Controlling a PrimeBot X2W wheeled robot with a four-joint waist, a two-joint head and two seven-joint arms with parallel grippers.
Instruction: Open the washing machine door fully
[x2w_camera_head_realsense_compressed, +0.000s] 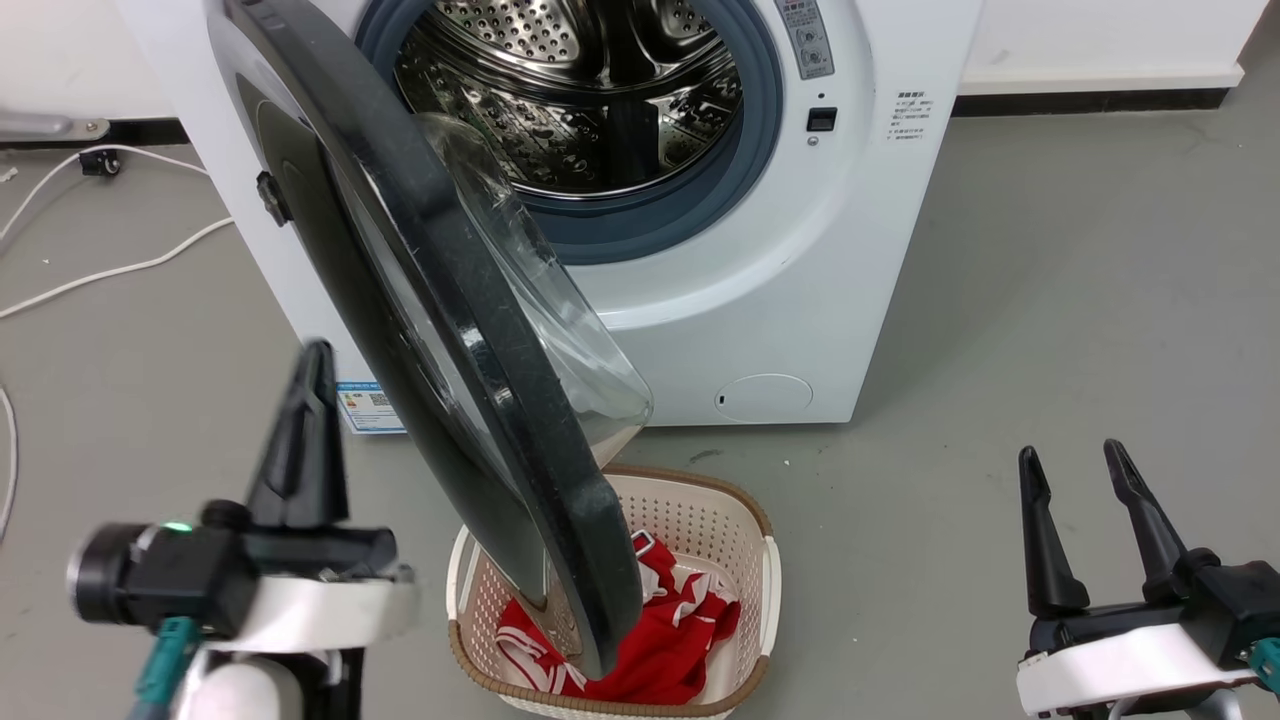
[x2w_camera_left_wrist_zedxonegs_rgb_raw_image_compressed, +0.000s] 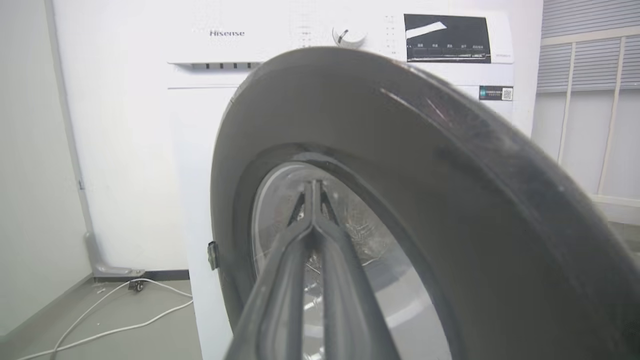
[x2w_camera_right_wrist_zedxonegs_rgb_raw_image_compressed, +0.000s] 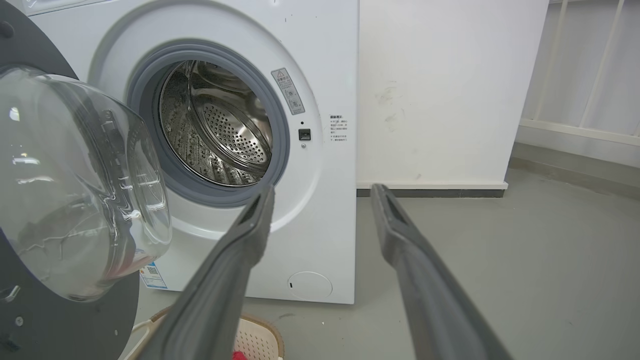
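Showing the washing machine door part-way open, hinged at the left of the washing machine, with its free edge swung out toward the robot. In the head view the door is seen nearly edge-on. Its long axis runs from the hinge down to the rim above the laundry basket, which holds red clothing. The glass bowl bulges to the right, toward the bare drum.

The left jaws are pressed together into one blade. They lie just left of the door, on its glossy outer side, and in the left wrist view they point at the window. Whether they touch it cannot be told. The right jaws are spread apart and hold nothing, well to the right over bare floor.

The left arm is the nearer. Fuller opening probably means swinging the free edge further leftward, into the space where the left jaws now stand, so they would have to give way or draw the rim with them. Beyond them the floor lies open as far as the white cables. Clearance between rim and basket cannot be judged.
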